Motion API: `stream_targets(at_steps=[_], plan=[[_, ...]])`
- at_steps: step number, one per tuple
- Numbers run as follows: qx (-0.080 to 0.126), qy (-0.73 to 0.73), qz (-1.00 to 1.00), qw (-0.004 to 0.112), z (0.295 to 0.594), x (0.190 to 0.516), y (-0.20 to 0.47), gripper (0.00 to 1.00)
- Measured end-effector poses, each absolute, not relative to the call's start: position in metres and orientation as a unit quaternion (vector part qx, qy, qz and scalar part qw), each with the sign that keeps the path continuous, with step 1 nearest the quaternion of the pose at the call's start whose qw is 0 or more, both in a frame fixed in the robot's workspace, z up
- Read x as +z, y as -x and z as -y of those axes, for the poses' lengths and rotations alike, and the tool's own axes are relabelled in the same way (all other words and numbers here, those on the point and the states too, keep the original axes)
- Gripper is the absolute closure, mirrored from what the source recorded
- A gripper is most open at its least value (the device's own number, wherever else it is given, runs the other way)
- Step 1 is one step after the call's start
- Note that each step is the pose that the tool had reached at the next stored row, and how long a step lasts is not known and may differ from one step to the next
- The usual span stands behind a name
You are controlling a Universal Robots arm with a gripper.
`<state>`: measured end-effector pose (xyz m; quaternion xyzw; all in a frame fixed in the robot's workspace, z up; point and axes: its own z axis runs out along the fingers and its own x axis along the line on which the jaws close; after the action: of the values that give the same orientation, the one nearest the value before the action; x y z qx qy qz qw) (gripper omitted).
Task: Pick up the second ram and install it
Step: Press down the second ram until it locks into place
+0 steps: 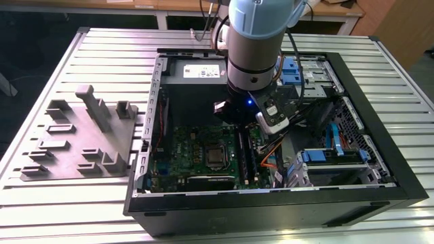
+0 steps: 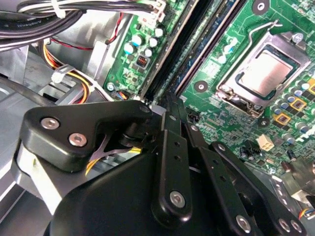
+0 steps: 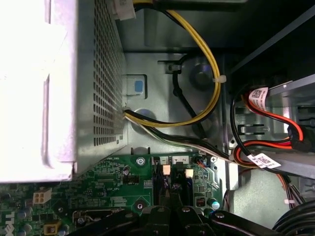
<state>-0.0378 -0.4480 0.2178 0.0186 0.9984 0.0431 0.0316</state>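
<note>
The gripper (image 1: 244, 127) hangs low inside the open computer case (image 1: 379, 152), over the memory slots (image 1: 248, 157) that run near-to-far just to the exterior view's right of the processor socket (image 1: 215, 155). In both wrist views its fingers (image 2: 173, 128) are drawn narrow, nearly together, with the tips meeting right above the far end of the slots, close to the white slot latches (image 3: 166, 170). No stick can be seen standing free between them. The second ram (image 2: 199, 54) appears to be the long dark strip lying along the slot directly beneath the fingertips. Judging by its low line it is already in the slot, though whether it is fully seated, or whether the tips are touching it, cannot be told. The step in hand looks like pressing the stick home. To do that well, the force should go straight down along the slot's line, with the tips centred on the stick's top edge and not on the neighbouring slot. The stick should stay upright so both latches can close. The orange cables (image 1: 271, 152) to the exterior view's right and the yellow cable bundle (image 3: 209, 64) at the far side run near and must not snag. The grey fixture plate (image 1: 81, 137) lies on the table (image 1: 68, 203), well apart at the exterior view's left.
</note>
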Motion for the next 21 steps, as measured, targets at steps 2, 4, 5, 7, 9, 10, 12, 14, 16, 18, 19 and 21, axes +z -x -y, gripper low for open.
stream_targets(at_steps=[2,4,5,7,9,10,12,14,16,18,19,21], plan=[[0.043,-0.019,-0.998,0.032,0.4480,0.2177,0.0378,0.90],[0.043,-0.019,-0.998,0.032,0.4479,0.2167,0.0377,0.90],[0.043,-0.019,-0.998,0.032,0.4480,0.2161,0.0378,0.90],[0.043,-0.019,-0.998,0.032,0.4480,0.2160,0.0378,0.90],[0.043,-0.019,-0.998,0.032,0.4480,0.2157,0.0378,0.90],[0.043,-0.019,-0.998,0.032,0.4479,0.2157,0.0378,0.90],[0.043,-0.019,-0.998,0.032,0.4479,0.2156,0.0378,0.90],[0.043,-0.019,-0.998,0.032,0.4480,0.2155,0.0378,0.90],[0.043,-0.019,-0.998,0.032,0.4479,0.2161,0.0378,0.90],[0.044,-0.019,-0.998,0.032,0.4477,0.2185,0.0377,0.90],[0.044,-0.019,-0.998,0.032,0.4478,0.2202,0.0377,0.90],[0.043,-0.019,-0.998,0.032,0.4479,0.2231,0.0377,0.90]])
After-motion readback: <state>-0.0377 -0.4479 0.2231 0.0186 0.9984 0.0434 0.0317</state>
